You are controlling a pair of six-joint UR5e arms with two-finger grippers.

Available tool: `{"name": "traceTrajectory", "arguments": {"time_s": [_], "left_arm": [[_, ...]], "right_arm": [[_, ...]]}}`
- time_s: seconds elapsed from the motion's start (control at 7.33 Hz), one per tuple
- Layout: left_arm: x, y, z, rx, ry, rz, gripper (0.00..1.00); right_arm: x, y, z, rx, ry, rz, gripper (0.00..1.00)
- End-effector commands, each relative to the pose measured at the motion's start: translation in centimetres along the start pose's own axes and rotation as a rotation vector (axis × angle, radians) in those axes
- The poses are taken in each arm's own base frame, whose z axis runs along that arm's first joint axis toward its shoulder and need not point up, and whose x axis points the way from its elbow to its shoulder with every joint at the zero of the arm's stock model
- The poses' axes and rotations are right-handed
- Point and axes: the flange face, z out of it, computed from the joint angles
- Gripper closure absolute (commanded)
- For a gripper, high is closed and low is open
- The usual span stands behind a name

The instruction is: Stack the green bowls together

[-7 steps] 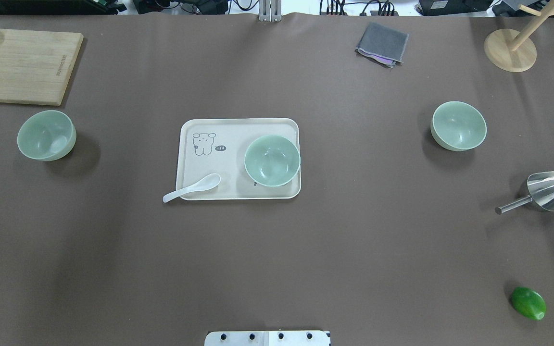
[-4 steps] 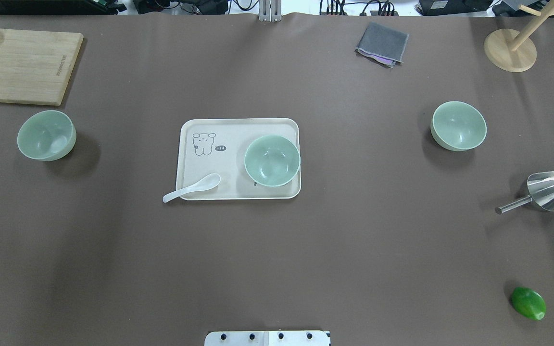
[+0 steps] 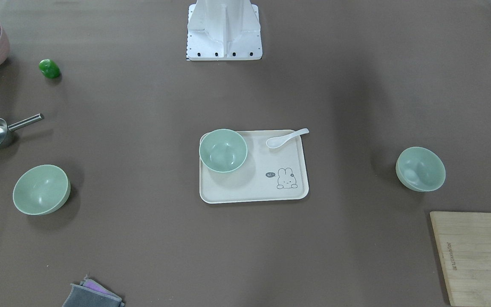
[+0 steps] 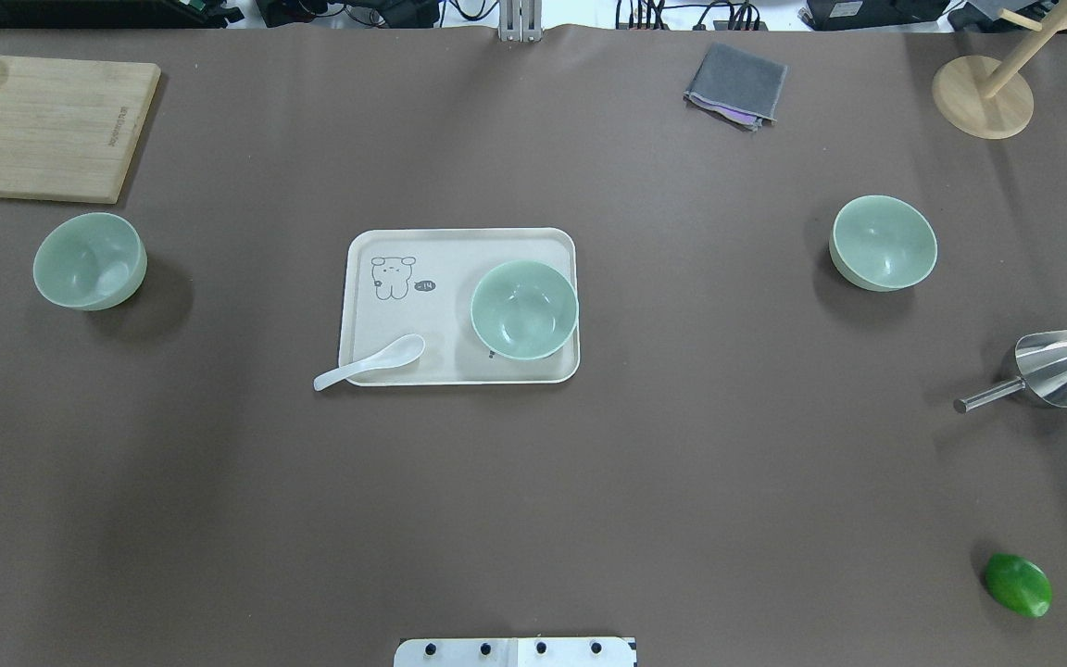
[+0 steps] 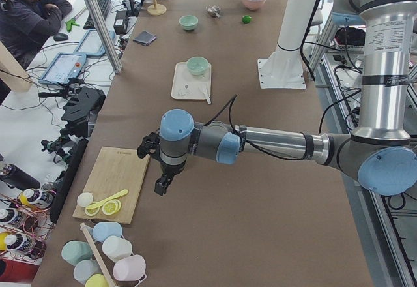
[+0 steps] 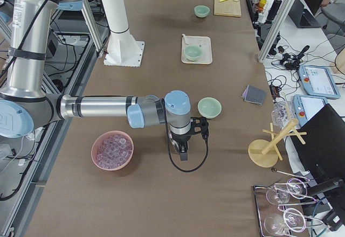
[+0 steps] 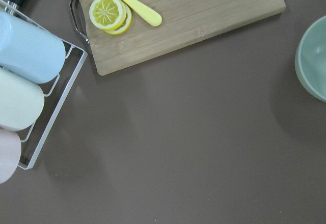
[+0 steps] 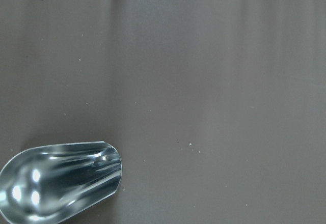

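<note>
Off to one side of the left gripper (image 5: 159, 186), at the edge of its wrist view, sits one green bowl (image 7: 313, 56). A second green bowl (image 6: 209, 107) lies near the right gripper (image 6: 183, 152). The third green bowl (image 4: 524, 309) rests on the tray (image 4: 459, 250), well away from both. Over the last second nothing on the table has moved, so stacking has not begun. Whether either gripper is open or closed cannot be told.

Bright, even overhead light, soft shadows, sharp focus.
</note>
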Motion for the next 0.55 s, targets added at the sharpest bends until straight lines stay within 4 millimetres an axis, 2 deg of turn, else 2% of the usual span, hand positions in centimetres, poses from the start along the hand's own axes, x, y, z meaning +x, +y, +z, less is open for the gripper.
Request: {"name": "traceTrajectory", "arguments": {"time_s": [0.0, 0.27, 0.41], "left_arm": [[0.1, -0.8, -0.3, 0.034, -0.004, 0.03, 0.01], [0.9, -3.5, -1.8, 0.073, -0.011, -0.01, 0.01], [2.0, -6.1, -1.8, 0.083, -0.003, -0.013, 0.01]], "right_arm": [[-0.6, -0.8, -1.5, 0.051, -0.005, -0.022, 0.0], [-1.0, -1.5, -2.1, 0.081, -0.009, -0.042, 0.0], [-1.3, -2.7, -2.2, 0.089, -0.015, -0.014, 0.0]]}}
